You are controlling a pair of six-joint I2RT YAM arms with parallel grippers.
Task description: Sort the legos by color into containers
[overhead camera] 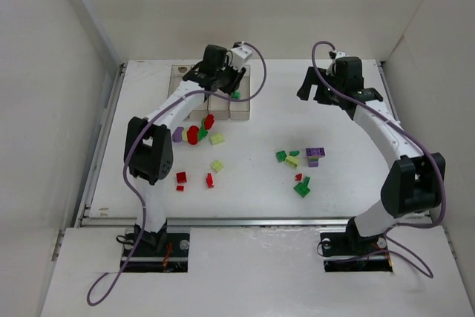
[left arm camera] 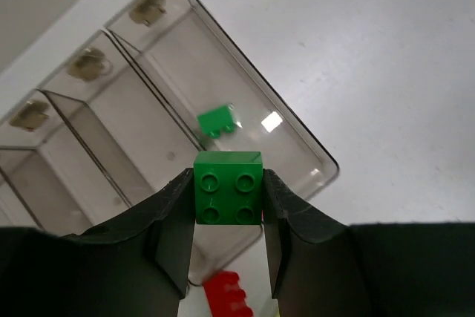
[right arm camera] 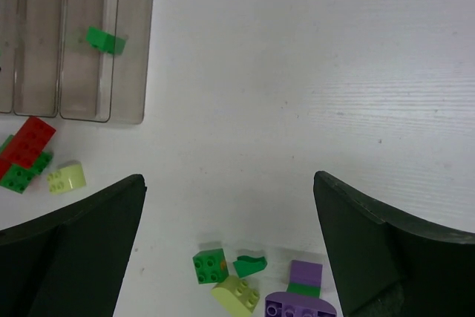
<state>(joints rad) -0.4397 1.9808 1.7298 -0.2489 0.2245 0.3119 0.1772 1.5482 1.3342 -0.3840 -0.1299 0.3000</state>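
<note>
A white tabletop [overhead camera: 252, 120] fills the middle of the overhead view, its matte surface showing faint streaks of grain in the right wrist view. Plain white panels enclose it: a back wall [overhead camera: 252, 5], a left wall [overhead camera: 37, 94] and a right wall [overhead camera: 445, 94]. A metal rail [overhead camera: 245, 221] runs along the tabletop's near edge, and another strip [overhead camera: 104, 139] borders its left side. Nearer still lies a white board [overhead camera: 252, 276] with a slightly mottled surface.

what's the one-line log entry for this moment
left gripper: shut on green lego | where: above end bin | bin contents: one other green lego | right gripper: open, empty
</note>
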